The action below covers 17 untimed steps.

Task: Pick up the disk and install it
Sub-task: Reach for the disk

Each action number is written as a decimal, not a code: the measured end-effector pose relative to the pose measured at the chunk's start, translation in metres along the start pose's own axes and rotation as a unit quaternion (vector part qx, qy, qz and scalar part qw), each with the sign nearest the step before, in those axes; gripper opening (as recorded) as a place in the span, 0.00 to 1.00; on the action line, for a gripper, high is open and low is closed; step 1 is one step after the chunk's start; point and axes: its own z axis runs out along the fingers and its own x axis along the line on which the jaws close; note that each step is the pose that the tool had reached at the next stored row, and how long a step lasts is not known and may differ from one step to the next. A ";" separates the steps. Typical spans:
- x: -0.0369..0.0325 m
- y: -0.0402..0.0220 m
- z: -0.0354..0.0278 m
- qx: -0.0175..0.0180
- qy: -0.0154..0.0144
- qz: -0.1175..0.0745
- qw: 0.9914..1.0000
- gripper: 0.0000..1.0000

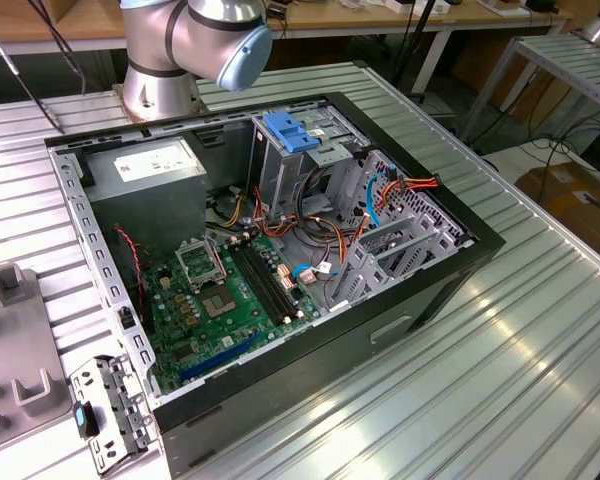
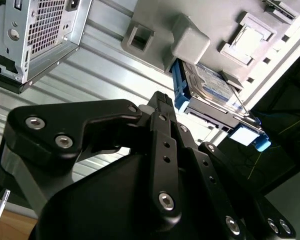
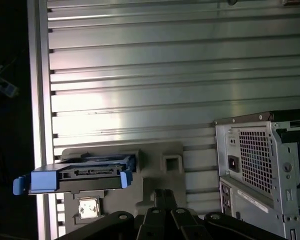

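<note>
disk [image 2: 211, 84] sits in a grey holder [image 2: 190, 40] on the ribbed metal table [image 3: 165, 75], just ahead of the claw [image 2: 161, 100] and clear of it, with a strip of bare table between the two. in the second wrist view its white-and-blue labelled face is turned toward the claw, and a blue rail runs down the side nearest it. in the first wrist view the disk [image 3: 90, 172] shows end-on, slightly to one side of the claw's [image 3: 165, 192] line, with its blue rail ends sticking out beyond the holder. the claw hangs above the table and touches nothing that can be seen; it is closed. the open computer case [image 1: 280, 250] lies off to the claw's other side, farther from it than the disk, with its perforated rear panel facing the claw in both wrist views. in the exterior view the case lies open-side up, showing a green motherboard [image 1: 230, 290], a grey power-supply box [image 1: 145, 165] and a metal cage with a blue plastic top [image 1: 290, 135], while the arm's [image 1: 195, 40] silver joint stands behind the case.
</note>
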 end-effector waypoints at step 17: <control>0.0480 0.0041 -0.0001 0.000 0.000 0.000 1.000 0.11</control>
